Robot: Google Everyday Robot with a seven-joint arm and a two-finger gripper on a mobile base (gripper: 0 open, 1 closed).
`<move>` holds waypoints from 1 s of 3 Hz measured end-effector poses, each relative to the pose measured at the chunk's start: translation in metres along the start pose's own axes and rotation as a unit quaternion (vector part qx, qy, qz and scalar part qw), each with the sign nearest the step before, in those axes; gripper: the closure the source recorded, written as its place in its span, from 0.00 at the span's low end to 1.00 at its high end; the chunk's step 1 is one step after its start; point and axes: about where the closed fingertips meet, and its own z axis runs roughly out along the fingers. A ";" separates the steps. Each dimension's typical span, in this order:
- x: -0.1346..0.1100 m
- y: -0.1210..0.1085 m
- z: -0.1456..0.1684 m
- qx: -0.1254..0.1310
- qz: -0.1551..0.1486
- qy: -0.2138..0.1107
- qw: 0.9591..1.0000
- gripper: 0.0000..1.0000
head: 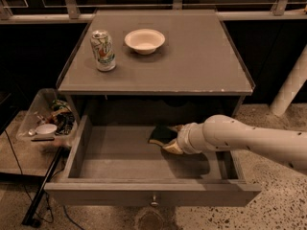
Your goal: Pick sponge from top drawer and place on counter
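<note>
The top drawer [120, 153] is pulled open below the counter [192, 56]. The sponge [159, 132], dark green on top, lies on the drawer floor towards the back, right of the middle. My gripper [170, 139] reaches in from the right on the white arm [240, 138] and is right at the sponge, touching or nearly touching its right side. The arm hides the sponge's right end. The drawer's small metal knob [154, 200] shows on the front panel.
A drinks can [103, 50] and a white bowl [144, 40] stand on the back left of the counter. A clear bin of clutter [45, 121] sits on the floor left of the cabinet. A white post [290, 87] stands at the right.
</note>
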 end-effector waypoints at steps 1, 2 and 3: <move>0.001 0.003 -0.022 0.006 -0.003 0.011 1.000 1.00; 0.000 0.009 -0.062 0.021 -0.012 0.019 1.000 1.00; -0.009 0.012 -0.101 0.038 -0.022 0.015 0.999 1.00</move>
